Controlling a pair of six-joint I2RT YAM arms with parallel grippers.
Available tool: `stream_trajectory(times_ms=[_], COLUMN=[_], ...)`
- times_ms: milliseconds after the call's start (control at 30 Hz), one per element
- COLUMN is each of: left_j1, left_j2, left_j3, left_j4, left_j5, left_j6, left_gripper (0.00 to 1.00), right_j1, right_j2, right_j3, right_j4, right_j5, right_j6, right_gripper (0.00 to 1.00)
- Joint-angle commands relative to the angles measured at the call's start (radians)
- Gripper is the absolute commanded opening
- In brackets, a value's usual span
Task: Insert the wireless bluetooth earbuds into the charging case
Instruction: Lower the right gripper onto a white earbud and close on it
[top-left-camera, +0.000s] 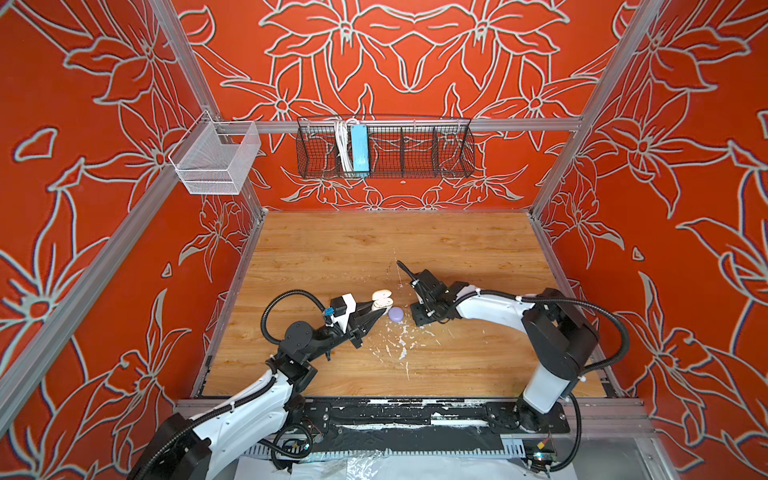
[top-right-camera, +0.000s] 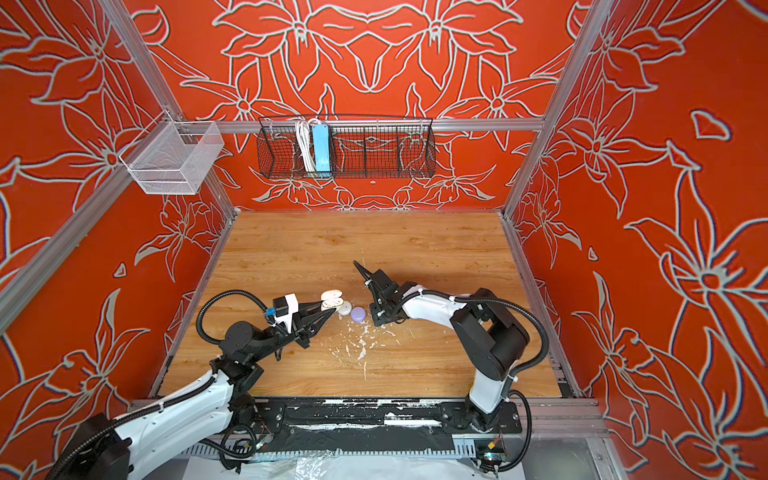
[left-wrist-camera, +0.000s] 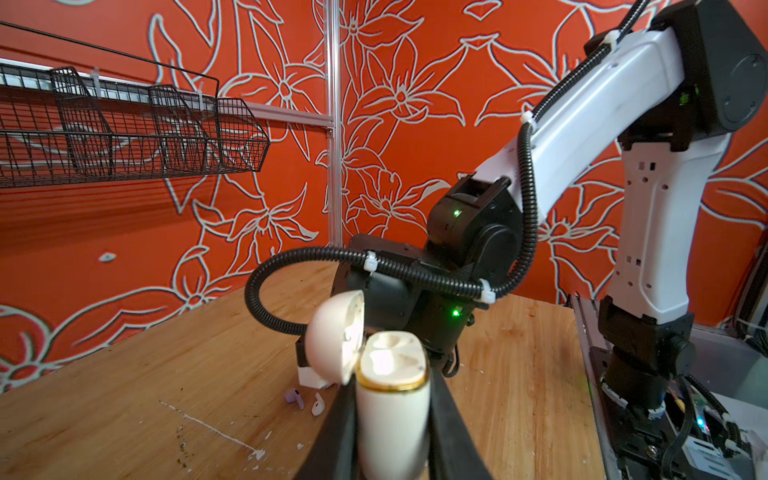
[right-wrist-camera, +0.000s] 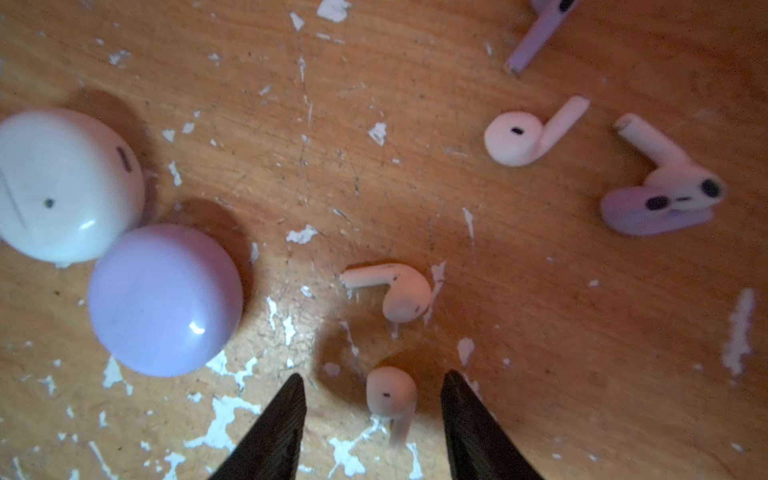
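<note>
Right wrist view: the right end effector (right-wrist-camera: 371, 376), jaws apart, is straddling a white earbud (right-wrist-camera: 390, 392) on the desk (right-wrist-camera: 540, 311), its stem pointing back toward the wrist.

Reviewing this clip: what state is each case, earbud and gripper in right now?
Left gripper: shut on cream oval charging case.
Cream oval charging case: lid open.
Round white case: closed, on wooden table.
Round lavender case: closed, beside the white one.
Right gripper: open, straddling white stemmed earbud.
Other earbuds: loose on table.
</note>
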Motion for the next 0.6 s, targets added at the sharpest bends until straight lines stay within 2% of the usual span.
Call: stream_trajectory(times_ms=[0, 433, 567], left_j1=[-0.007, -0.013, -0.017], left_j2=[-0.017, -0.036, -0.041], left_j3=[-0.006, -0.001, 0.005], left_j4=[-0.008, -0.036, -0.050], left_j5=[-0.007, -0.011, -0.012], left_j6=[0.023, 0.040, 0.042], left_gripper=[0.00, 0.00, 0.00], right_j1=[-0.005, -0.004, -0.004], right_j2=[0.024, 0.014, 0.042], right_j3=[0.033, 0.074, 0.099], right_j4=[-0.047, -0.182, -0.209], right_j5=[-0.010, 0.031, 0.005], right_j6=[-0.001, 0.024, 0.040], right_gripper=[0.53, 0.46, 0.46])
